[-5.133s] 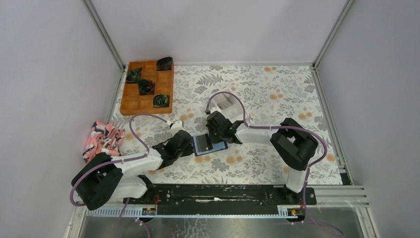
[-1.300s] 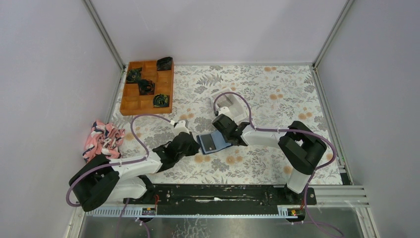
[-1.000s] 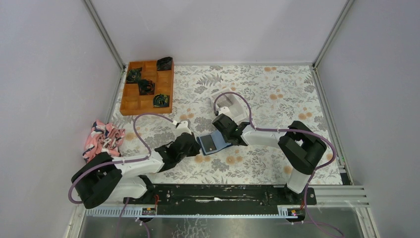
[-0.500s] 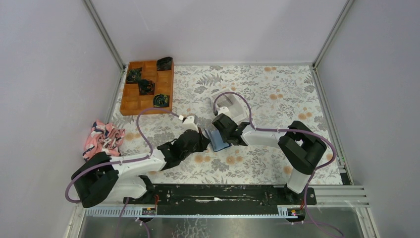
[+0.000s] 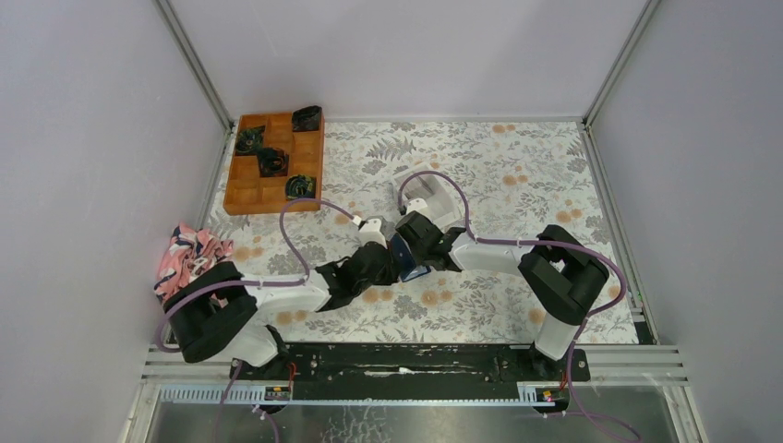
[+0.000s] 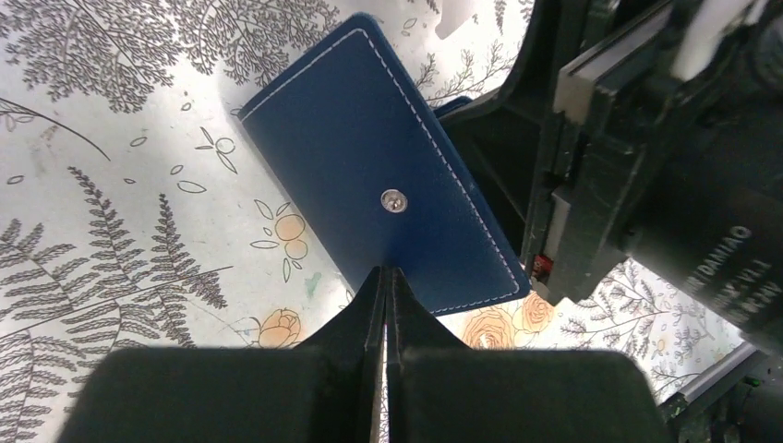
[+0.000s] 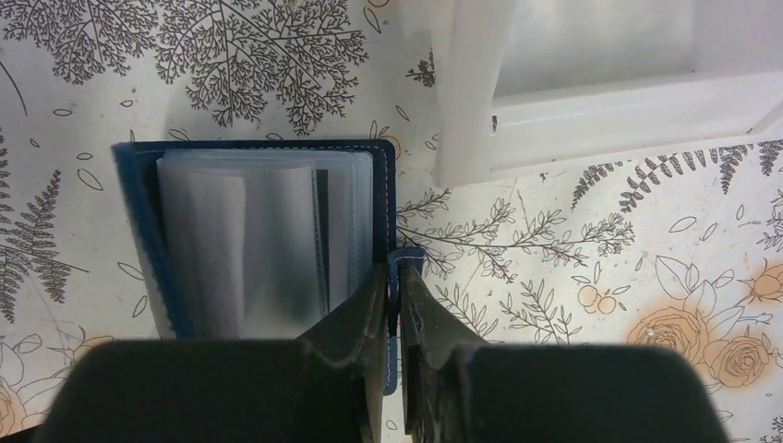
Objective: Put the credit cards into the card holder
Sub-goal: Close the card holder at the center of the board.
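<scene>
The left claw (image 6: 385,270) is shut tight. Its tip touches the dark blue outside of the card holder (image 6: 369,157), just under the silver stud (image 6: 393,197). On the holder's right side, the right claw (image 7: 397,269) pinches its blue edge. The right wrist view shows the pale sheets (image 7: 249,240) inside the holder and the white box (image 7: 591,101) just past it.
</scene>
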Robot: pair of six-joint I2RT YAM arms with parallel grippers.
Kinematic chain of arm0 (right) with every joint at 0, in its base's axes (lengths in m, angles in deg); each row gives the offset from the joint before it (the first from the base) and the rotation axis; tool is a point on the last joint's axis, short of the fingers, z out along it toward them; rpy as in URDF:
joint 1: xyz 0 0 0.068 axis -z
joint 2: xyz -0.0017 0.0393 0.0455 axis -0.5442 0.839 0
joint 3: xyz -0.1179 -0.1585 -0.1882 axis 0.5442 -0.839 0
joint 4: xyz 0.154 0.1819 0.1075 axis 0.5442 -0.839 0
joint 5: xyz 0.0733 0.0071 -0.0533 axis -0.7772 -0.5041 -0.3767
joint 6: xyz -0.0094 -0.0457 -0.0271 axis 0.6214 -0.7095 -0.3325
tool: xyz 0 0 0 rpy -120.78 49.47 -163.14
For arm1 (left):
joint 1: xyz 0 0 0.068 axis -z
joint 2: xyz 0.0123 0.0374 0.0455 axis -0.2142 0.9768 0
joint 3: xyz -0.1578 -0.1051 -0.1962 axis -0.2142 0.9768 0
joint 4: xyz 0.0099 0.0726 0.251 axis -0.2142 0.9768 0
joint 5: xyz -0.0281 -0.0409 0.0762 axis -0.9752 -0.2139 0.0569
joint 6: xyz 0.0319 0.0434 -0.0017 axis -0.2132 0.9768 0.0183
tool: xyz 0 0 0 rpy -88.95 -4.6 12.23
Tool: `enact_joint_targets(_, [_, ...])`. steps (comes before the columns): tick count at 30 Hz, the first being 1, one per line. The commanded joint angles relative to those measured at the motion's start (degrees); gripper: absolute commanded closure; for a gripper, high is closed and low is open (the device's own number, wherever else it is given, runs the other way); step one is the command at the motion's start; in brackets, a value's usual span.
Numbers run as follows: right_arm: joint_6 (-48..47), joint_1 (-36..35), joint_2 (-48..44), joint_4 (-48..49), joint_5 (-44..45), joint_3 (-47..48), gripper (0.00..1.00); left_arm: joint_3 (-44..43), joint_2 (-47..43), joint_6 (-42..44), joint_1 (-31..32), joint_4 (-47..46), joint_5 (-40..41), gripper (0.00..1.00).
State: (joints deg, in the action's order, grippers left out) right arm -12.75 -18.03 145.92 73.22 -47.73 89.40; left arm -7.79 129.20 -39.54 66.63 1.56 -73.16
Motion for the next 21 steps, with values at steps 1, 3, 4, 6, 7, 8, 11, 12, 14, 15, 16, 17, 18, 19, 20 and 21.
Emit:
enact_joint_targets(1, [2.16,-1.2,-1.35,-0.84,-4.54,-1.4,0.92,-2.95,2.56,1.39,0.62,-4.97,-0.38,1.0])
enact_joint_targets(3, [2.34,-1.19,-2.24,-1.04,-4.54,-1.75,0.92,-3.61,3.6,1.6,0.63,-4.95,-0.48,1.0])
enact_joint_targets(4, [2.44,-1.15,-2.67,-1.18,-4.41,-1.89,0.92,-3.95,4.2,1.6,0.66,-4.93,-0.46,1.0])
enact_joint_targets(6, [2.6,-1.19,-3.5,-1.44,-3.96,-2.21,0.92,-4.41,5.28,1.48,0.73,-5.07,-0.75,1.0])
enact_joint_targets(7, [2.71,-1.18,-3.78,-1.47,-3.77,-2.39,0.92,-4.52,5.65,1.41,0.81,-5.26,-0.75,1.0])
enact_joint_targets(8, [2.72,-1.19,-3.98,-1.49,-3.67,-2.59,0.91,-4.7,5.98,1.26,0.9,-5.39,-0.66,1.0])
enact_joint_targets(11, [3.11,-1.2,-4.59,-1.55,-3.3,-3.23,0.9,-5.12,6.7,1.01,1.16,-5.41,-0.36,1.0])
enact_joint_targets(12, [3.22,-1.19,-4.72,-1.58,-3.07,-3.49,0.9,-5.31,6.83,0.99,1.24,-5.28,-0.1,1.0])
enact_joint_targets(14, [3.52,-1.18,-4.92,-1.83,-2.56,-3.98,0.88,-5.66,7.09,0.78,1.37,-4.96,0.4,1.0])
enact_joint_targets(15, [3.73,-1.2,-4.93,-1.86,-2.35,-4.32,0.87,-5.77,7.13,0.67,1.47,-4.93,0.58,1.0])
enact_joint_targets(16, [3.95,-1.18,-4.93,-1.79,-2.11,-4.8,0.87,-5.83,7.28,0.52,1.58,-5.02,0.79,1.0])
enact_joint_targets(17, [4.19,-1.12,-6.65,-1.8,-1.88,-5.26,0.86,-6.0,7.42,0.35,1.7,-5.01,0.94,1.0])
enact_joint_targets(18, [4.46,-1.12,-7.02,-1.76,-1.64,-5.7,0.84,-6.18,7.62,0.25,1.85,-5.01,1.07,1.0])
enact_joint_targets(19, [4.72,-1.06,-7.38,-1.89,-1.21,-6.11,0.81,-6.41,7.7,0.16,1.98,-5.02,1.21,1.0])
enact_joint_targets(20, [5.0,-1.04,-7.7,-1.91,-0.82,-6.48,0.78,-6.76,8.01,0.12,2.18,-4.98,1.4,1.0])
enact_joint_targets(21, [5.27,-1.01,-8.06,-1.98,-0.56,-6.9,0.76,-7.11,8.27,-0.07,2.38,-4.76,1.66,1.0])
